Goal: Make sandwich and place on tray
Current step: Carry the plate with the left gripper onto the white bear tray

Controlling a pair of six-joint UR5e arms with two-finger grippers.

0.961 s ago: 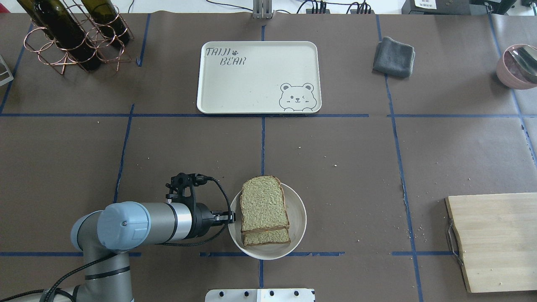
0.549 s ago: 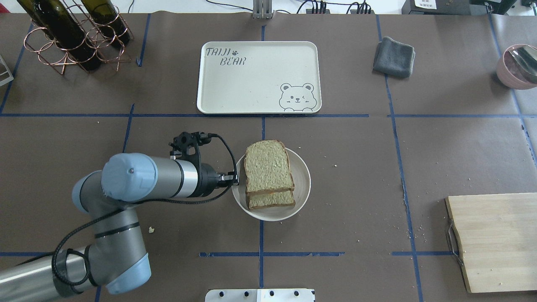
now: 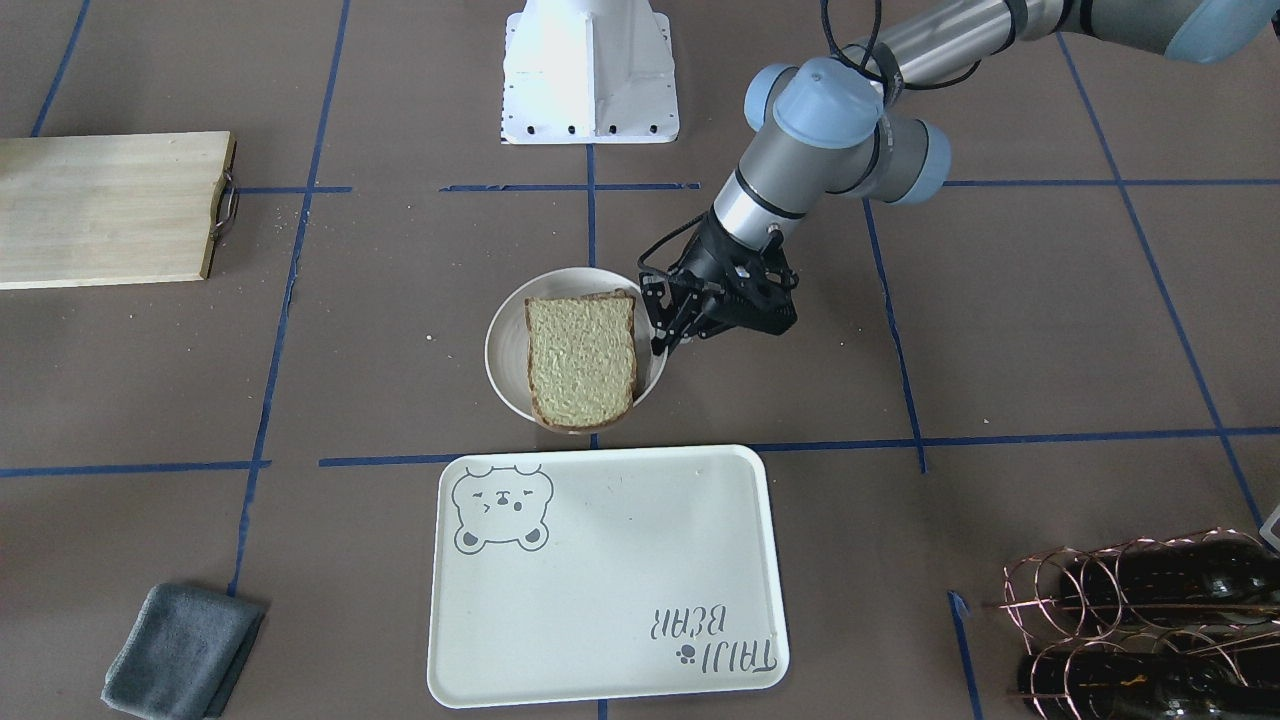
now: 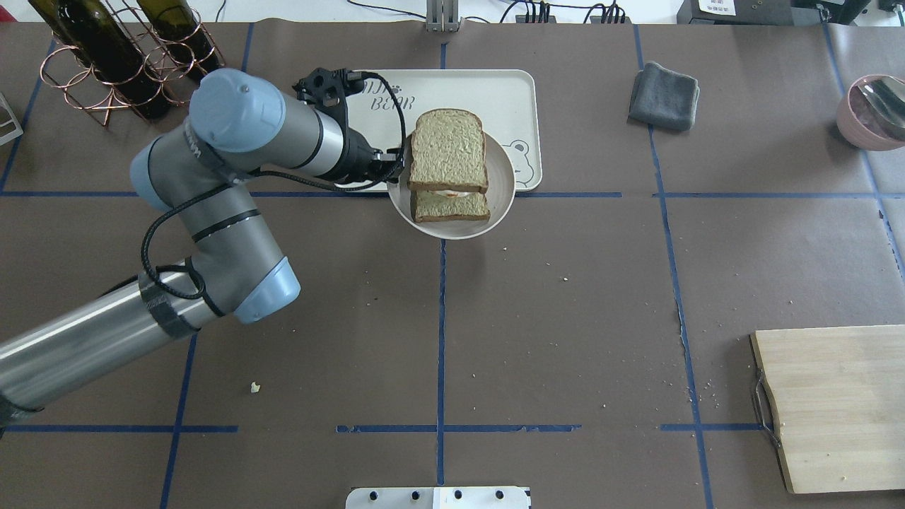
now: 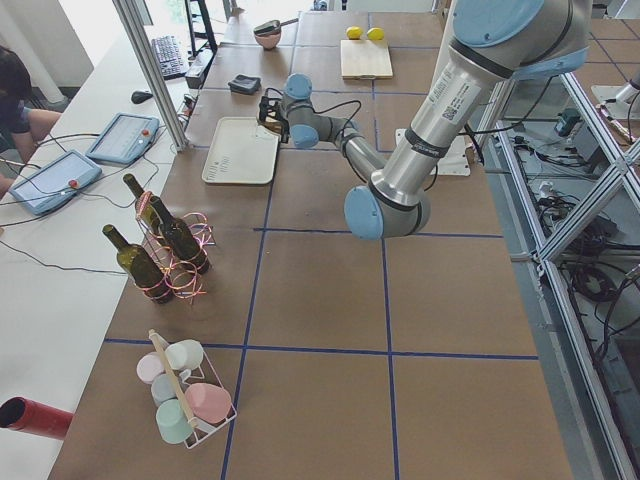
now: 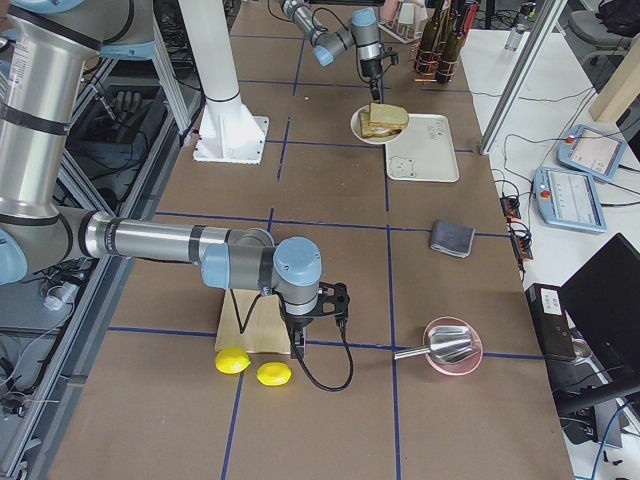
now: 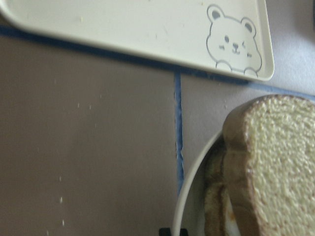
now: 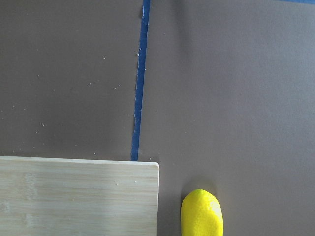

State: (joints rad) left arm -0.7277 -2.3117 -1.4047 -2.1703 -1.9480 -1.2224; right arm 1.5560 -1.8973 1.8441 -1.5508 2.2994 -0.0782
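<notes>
Now the left gripper (image 4: 393,165) is clamped on the rim of the white plate (image 4: 505,180). The plate holds the sandwich (image 4: 449,150) just short of the tray (image 4: 509,92), which lies straight ahead, away from the robot.

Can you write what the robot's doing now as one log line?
left gripper: shut on white plate rim | sandwich: on plate, not yet on tray | plate: beside tray's edge | right gripper: empty, cannot tell if open or shut
</notes>
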